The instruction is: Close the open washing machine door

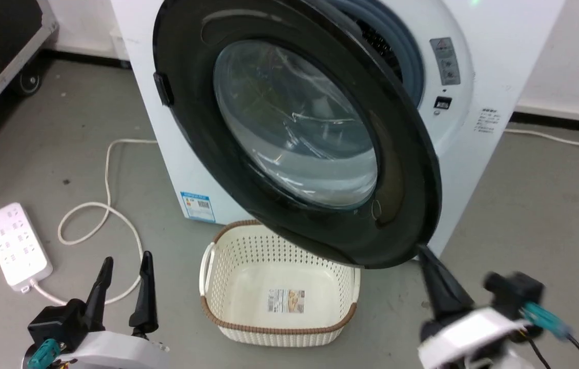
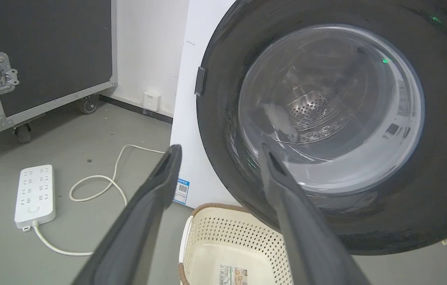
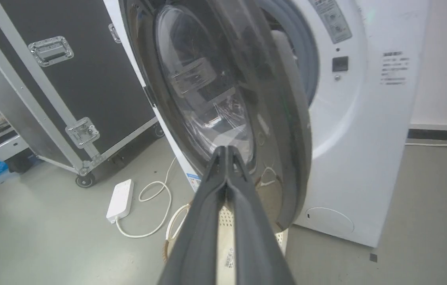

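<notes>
Right gripper (image 1: 427, 259), fingers pressed together, sits at the lower free edge of the washing machine door (image 1: 294, 133); left gripper (image 1: 123, 274), fingers spread, stands farther off.

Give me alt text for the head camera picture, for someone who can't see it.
The round, black-rimmed washing machine door hangs open above a cream basket. The right gripper, shut, points at its lower edge; the left gripper sits open at lower left.

The half-open washing machine door (image 1: 407, 169) hangs over the cream basket (image 1: 233, 256) before you; you have open floor (image 1: 525, 215) right of it, a power strip (image 1: 15, 251) and cable (image 1: 107, 174) left.
</notes>
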Robot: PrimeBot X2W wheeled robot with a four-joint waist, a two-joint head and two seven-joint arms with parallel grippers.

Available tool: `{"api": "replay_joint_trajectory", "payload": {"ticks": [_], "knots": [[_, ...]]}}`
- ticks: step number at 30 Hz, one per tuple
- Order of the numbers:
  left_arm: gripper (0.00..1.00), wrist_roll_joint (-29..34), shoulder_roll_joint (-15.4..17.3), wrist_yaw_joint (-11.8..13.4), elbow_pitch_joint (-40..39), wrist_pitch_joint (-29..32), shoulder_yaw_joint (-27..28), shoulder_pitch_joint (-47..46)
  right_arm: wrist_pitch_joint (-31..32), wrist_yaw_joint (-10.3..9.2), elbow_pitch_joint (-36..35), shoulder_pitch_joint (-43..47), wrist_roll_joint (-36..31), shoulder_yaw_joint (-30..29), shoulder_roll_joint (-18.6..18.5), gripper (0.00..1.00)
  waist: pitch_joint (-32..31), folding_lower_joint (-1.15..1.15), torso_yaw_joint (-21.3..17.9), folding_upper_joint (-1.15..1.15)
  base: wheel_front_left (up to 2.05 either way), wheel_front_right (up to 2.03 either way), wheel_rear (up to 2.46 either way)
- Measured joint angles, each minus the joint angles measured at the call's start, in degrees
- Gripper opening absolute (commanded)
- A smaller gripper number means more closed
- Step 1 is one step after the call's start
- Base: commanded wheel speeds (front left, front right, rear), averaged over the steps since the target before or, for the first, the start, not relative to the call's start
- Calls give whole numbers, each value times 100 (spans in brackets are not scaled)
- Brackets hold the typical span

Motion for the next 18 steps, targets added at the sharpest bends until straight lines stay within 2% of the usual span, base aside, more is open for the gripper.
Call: {"api": "replay_joint_trajectory", "payload": {"ticks": [4, 5, 7, 14, 18], "knots": [[100, 42, -30, -43, -53, 0, -14, -17, 100, -1, 630, -530, -18, 250, 1, 0, 152, 0, 80, 0, 0, 0, 0], [100, 87, -62, -90, -73, 0, -35, -127, 35, -1, 1060, -890, -29, 212, 0, 0, 320, 2, 171, 0, 0, 0, 0], [100, 123, -107, -124, -75, 0, -47, -208, -49, -1, 1321, -1088, -73, 96, 0, 0, 428, 1, 248, 0, 0, 0, 0], [100, 193, -209, -203, -83, 0, 23, -348, -314, 18, 1785, -1642, -259, -687, 16, 0, 775, 1, 499, 0, 0, 0, 0], [100, 283, -305, -270, -121, 0, 71, -446, -366, 14, 1818, -1990, -597, -1385, 33, 0, 946, 1, 646, 0, 0, 0, 0]]}}
